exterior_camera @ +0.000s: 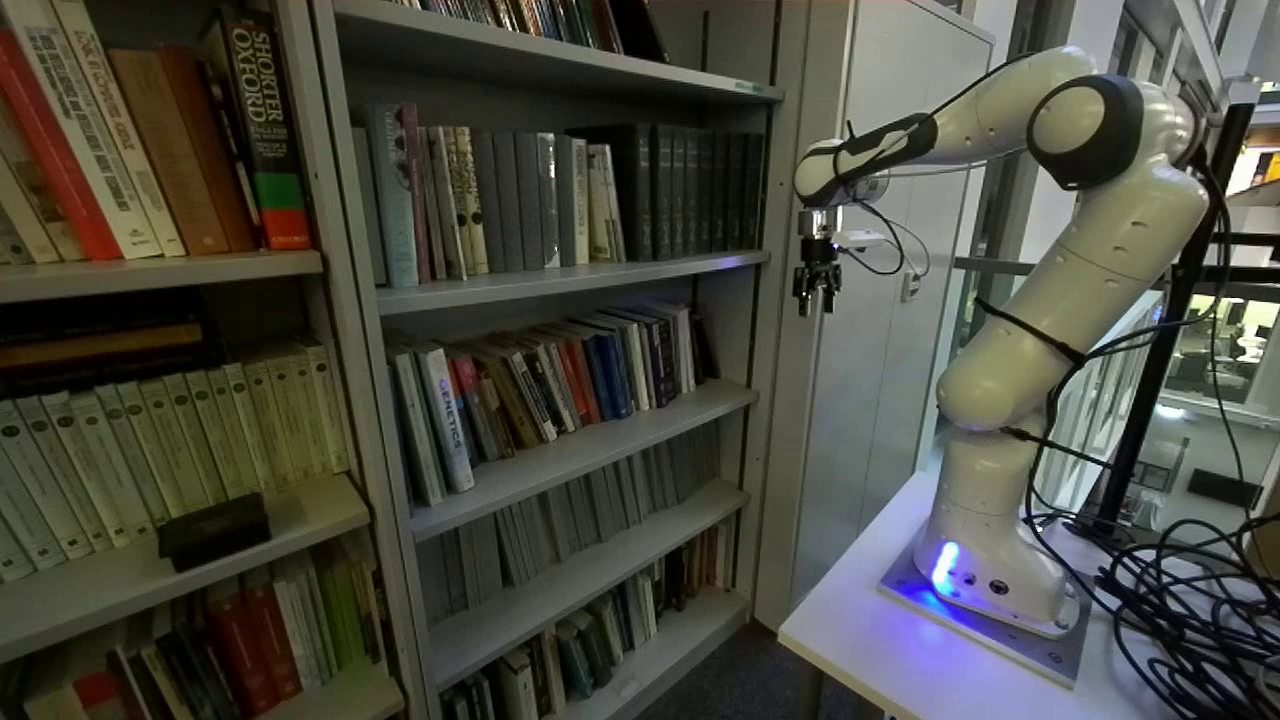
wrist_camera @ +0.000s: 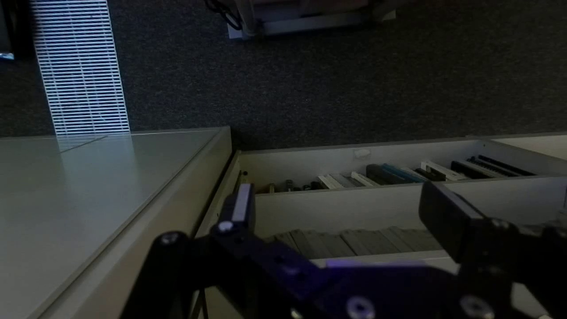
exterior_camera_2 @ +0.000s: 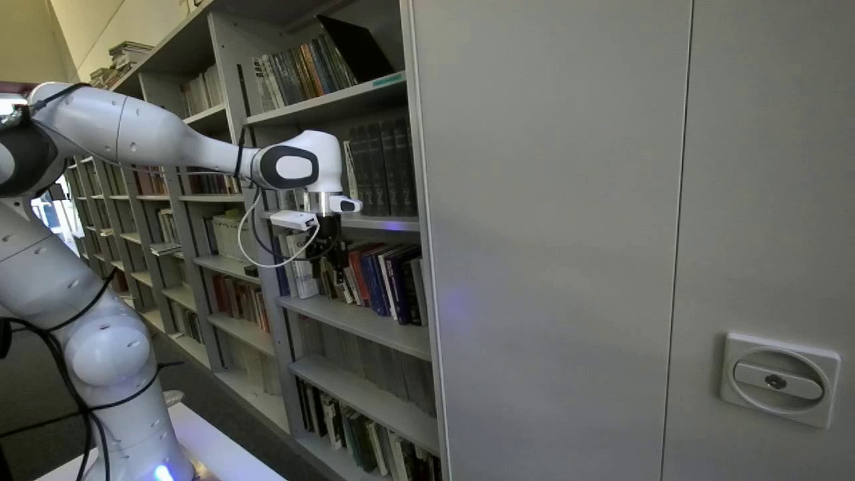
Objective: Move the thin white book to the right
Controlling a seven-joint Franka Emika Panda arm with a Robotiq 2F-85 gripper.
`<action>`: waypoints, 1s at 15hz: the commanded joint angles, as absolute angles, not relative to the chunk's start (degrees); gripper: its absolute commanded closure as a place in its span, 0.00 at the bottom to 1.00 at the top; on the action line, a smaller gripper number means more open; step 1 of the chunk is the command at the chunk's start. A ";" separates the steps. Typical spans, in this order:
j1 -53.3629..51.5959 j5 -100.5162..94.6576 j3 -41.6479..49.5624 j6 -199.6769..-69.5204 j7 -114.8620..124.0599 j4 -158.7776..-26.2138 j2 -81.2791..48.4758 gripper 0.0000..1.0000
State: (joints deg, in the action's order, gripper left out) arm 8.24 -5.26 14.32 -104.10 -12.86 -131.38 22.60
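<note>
The gripper (exterior_camera: 816,302) hangs fingertips down in front of the bookcase (exterior_camera: 600,277) and apart from it, near the bookcase's right end. Its fingers (wrist_camera: 447,217) are spread wide, with a broad gap between them in the wrist view.

On the bookcase's shelf (exterior_camera: 640,430) with the mixed row, at the left end, stands a white book (exterior_camera: 447,420) lettered GENETICS. A slim pale book (exterior_camera: 421,435) stands just left of it. I cannot tell which of the bookcase's pale books the task means. Further right on that shelf come red books (exterior_camera: 578,375), then blue books (exterior_camera: 608,375). One shelf up, grey volumes (exterior_camera: 515,200) stand mid-row and black volumes (exterior_camera: 700,190) fill the bookcase's right end.

A pale cabinet (exterior_camera_2: 554,234) adjoins the bookcase on its right, a handle (exterior_camera_2: 778,381) set in its door. The arm (exterior_camera: 1065,260) stands on a white table (exterior_camera: 850,630) in front of the bookcase and to its right; a blue light (exterior_camera: 945,568) glows low on the arm. Cables (exterior_camera: 1190,620) lie heaped beside it, on the side away from the bookcase. Dark carpet (wrist_camera: 310,88) runs along the bookcase's foot.
</note>
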 commanded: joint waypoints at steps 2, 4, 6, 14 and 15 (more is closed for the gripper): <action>8.81 -5.06 13.84 -104.00 -13.06 -131.27 22.51 0.00; 8.81 -5.06 13.84 -104.00 -13.06 -131.27 22.51 0.00; 8.81 -5.06 13.84 -104.00 -13.06 -131.27 22.51 0.00; 9.27 -4.01 14.55 -104.35 -12.41 -130.62 22.25 0.00; 9.54 -3.59 14.93 -104.29 -12.23 -130.21 22.06 0.00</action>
State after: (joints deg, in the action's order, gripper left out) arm 8.39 -5.08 14.39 -104.13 -12.60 -131.37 22.58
